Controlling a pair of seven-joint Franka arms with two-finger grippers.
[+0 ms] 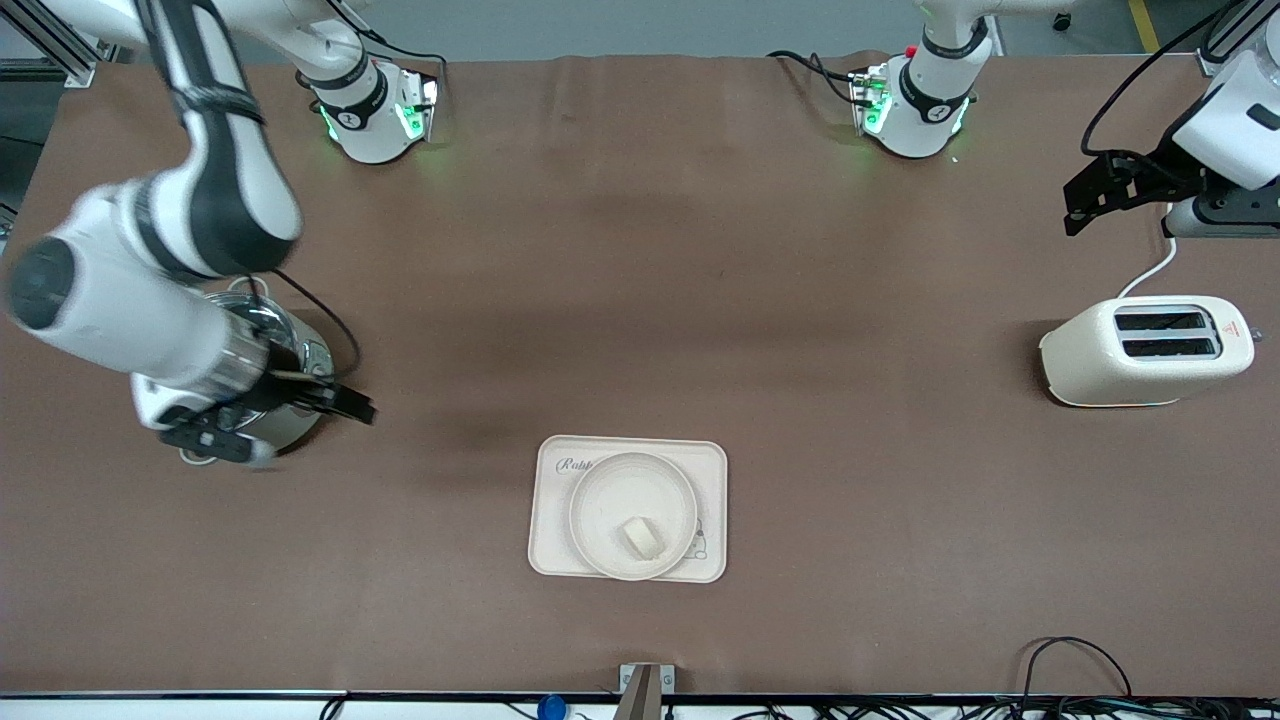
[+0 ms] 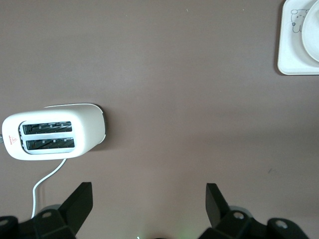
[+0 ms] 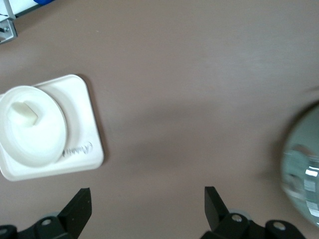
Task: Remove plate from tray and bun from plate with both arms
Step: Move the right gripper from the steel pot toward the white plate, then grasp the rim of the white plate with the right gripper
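The round cream plate (image 1: 600, 490) lies on the rectangular rabbit tray (image 1: 552, 555), near the table's front edge at mid table. The small pale bun (image 1: 641, 537) lies on the plate. My right gripper (image 1: 290, 428) is open and empty, up over the steel pot (image 1: 290, 335) at the right arm's end. In the right wrist view its fingers (image 3: 148, 201) stand wide over bare cloth, with the plate (image 3: 47, 142), bun (image 3: 25, 112) and tray (image 3: 82, 124) off to one side. My left gripper (image 1: 1085, 200) is open and empty, up over the table beside the toaster (image 1: 1150, 350); it (image 2: 149, 199) shows in its own view too.
The toaster (image 2: 52, 137), with its white cord, stands at the left arm's end. The pot's rim (image 3: 304, 164) shows in the right wrist view. A corner of the tray (image 2: 291, 55) shows in the left wrist view. Cables lie along the table's front edge.
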